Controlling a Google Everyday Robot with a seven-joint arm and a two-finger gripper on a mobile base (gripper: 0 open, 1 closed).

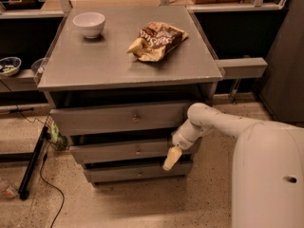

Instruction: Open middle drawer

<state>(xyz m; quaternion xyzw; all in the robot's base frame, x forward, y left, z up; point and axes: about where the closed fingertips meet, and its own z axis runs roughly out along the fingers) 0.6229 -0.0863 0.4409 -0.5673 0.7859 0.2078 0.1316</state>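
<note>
The middle drawer (107, 153) is the long flat grey front between the taller top front (95, 119) and the narrow bottom front (118, 174) of a grey cabinet. Its small round knob (138, 151) sits at centre. It stands out a little further than the bottom front. My gripper (172, 158) hangs at the end of the white arm (213, 122), in front of the right end of the middle drawer, to the right of the knob and apart from it.
On the cabinet top (95, 61) stand a white bowl (89, 23) and a crumpled snack bag (156, 41). A dark stand leg and cable (33, 163) lie on the floor at left. A shelf with a small bowl (8, 65) is at far left.
</note>
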